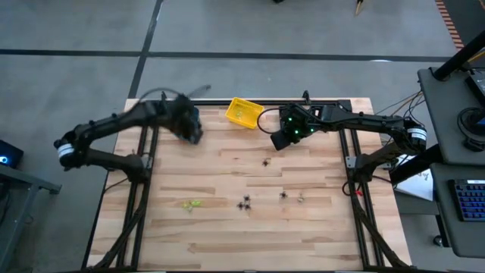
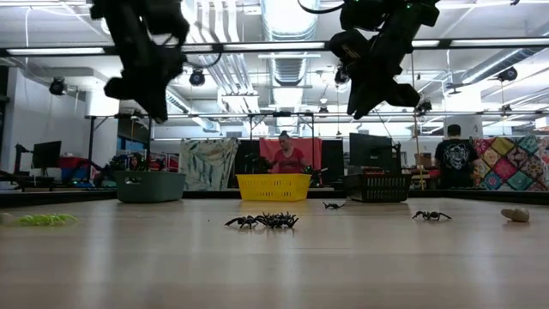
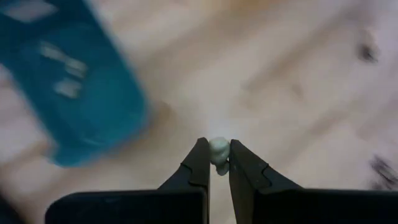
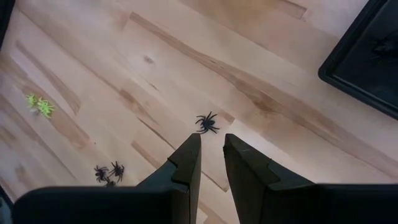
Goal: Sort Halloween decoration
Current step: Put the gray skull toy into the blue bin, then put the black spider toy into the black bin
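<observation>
Gripping a small pale trinket between pinched fingertips, left gripper hanging above the table's far left part, near the teal bin at the far edge. Raised well clear of the wood in the low view. Right gripper poised over the far right part, beside the yellow bin and the black bin, fingers parted by a narrow gap and holding nothing. Just past its fingertips, lying on the wood: one black spider. Toward the middle of the table, a cluster of black spiders touching one another; just to its right, another single black spider and a pale piece beside that. Toward the near left, two yellow-green spiders, well apart from the rest. In the yellow bin, something greenish, too small to make out. Beyond the far edge, a person in red and another in a dark shirt.
</observation>
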Controlling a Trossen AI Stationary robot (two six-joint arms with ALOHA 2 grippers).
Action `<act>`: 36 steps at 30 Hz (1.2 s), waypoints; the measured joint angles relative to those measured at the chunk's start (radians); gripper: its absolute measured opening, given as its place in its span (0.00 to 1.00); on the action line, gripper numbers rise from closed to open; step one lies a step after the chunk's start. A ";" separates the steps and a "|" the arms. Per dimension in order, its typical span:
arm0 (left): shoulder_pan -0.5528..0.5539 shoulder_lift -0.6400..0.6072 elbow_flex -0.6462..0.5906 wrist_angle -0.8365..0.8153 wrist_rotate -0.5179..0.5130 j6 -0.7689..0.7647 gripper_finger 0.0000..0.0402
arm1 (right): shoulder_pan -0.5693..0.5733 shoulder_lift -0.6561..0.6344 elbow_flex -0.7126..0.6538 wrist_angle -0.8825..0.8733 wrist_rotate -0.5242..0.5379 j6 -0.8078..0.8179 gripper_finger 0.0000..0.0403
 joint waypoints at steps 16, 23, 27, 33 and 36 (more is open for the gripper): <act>0.476 0.334 -0.025 0.042 0.145 0.359 0.01 | 0.000 -0.001 0.000 0.044 0.000 0.027 0.16; 0.476 0.365 -0.025 0.063 0.134 0.353 0.03 | 0.001 -0.001 0.000 0.044 0.000 0.027 0.16; 0.476 0.366 -0.025 0.063 0.096 0.336 0.11 | 0.000 -0.001 0.000 0.045 0.000 0.031 0.16; 0.476 0.366 -0.025 0.062 0.094 0.332 0.30 | 0.001 -0.001 0.000 0.045 0.000 0.032 0.16; 0.476 0.365 -0.025 0.062 0.094 0.332 0.38 | 0.001 -0.001 0.000 0.045 0.000 0.032 0.16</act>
